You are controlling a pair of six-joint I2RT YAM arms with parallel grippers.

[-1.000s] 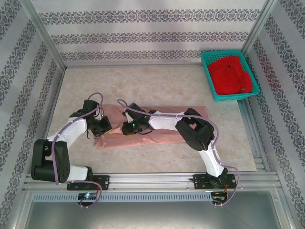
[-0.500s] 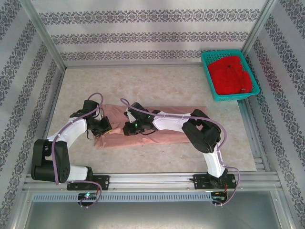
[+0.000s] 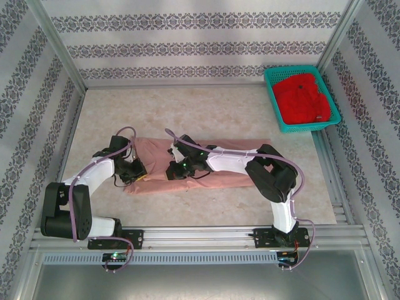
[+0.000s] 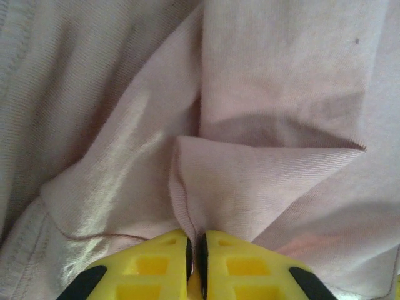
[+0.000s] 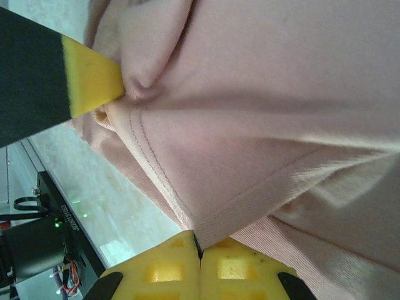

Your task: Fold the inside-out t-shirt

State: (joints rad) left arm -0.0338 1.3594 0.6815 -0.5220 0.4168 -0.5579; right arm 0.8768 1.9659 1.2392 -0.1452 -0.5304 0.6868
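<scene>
Right arm (image 3: 231,157) stretched leftward, tool (image 5: 200,244) pinching t-shirt (image 3: 231,178).

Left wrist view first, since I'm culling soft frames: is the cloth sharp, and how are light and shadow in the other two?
Left wrist: the weave of the dusty salmon-pink soft cloth t-shirt is crisp, with a dark shadow behind its fold. Right wrist: stitching sharp, far background softer. Top external: even light, no harsh glare.

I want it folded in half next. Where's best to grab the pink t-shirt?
Likely the right end of the t-shirt, coming from the right: it lies as a long flat band, that end lies free, and the left gripper and right gripper pinch cloth nearer the left.
</scene>
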